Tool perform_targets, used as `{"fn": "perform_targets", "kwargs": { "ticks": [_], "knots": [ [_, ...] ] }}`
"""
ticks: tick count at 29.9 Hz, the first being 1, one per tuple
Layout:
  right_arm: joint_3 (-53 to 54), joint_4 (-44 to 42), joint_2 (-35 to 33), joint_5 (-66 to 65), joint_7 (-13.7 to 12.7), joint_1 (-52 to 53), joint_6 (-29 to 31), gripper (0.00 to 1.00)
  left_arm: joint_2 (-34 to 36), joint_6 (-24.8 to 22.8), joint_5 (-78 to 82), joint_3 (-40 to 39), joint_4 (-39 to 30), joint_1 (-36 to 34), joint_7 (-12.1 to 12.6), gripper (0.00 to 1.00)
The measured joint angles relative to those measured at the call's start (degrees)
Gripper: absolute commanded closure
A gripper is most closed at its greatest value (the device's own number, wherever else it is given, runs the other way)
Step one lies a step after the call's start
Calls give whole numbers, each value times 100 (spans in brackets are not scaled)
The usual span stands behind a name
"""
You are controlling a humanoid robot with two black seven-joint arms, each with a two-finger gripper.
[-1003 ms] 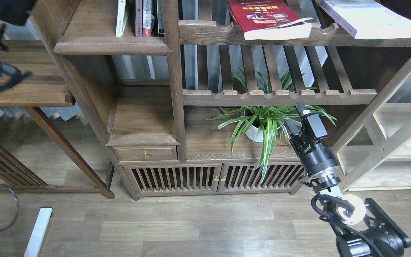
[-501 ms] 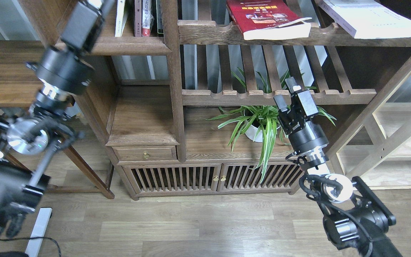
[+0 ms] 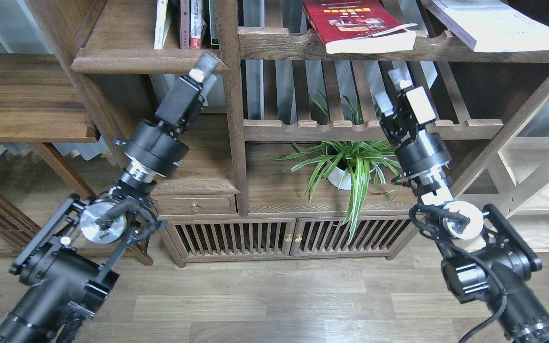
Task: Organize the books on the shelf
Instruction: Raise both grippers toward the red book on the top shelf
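The right arm has risen and the left has come down since the earlier frames. Left pincer [image 3: 204,69] now sits just under the moulded front edge of the dark wooden shelf [image 3: 150,61], its fingers seen end-on, so whether it is wide or narrow cannot be told. Right pincer [image 3: 395,85] is raised in front of the slatted rack [image 3: 372,128], its two pale fingertips slightly apart and holding nothing. Upright books [image 3: 186,24] stand on the shelf above the left pincer. A red book [image 3: 355,24] and a pale book [image 3: 491,24] lie flat on the upper rack. A potted spider plant [image 3: 350,164] sits below the right pincer.
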Motion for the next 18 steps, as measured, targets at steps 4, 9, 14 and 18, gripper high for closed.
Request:
{"fn": "perform_targets", "kwargs": {
  "ticks": [4,9,14,18],
  "knots": [
    [3,133,-1,-4,10,234,-92,2,-3,0,1,83,195,-31,9,2],
    [-21,159,5,-4,14,375,-344,2,-5,0,6,176,400,-79,9,2],
    [-57,160,-44,-12,4,419,-791,3,-5,0,9,237,520,-90,10,2],
    [-72,162,-93,-12,-11,571,-1092,3,-5,0,9,293,570,-92,10,2]
  ]
}}
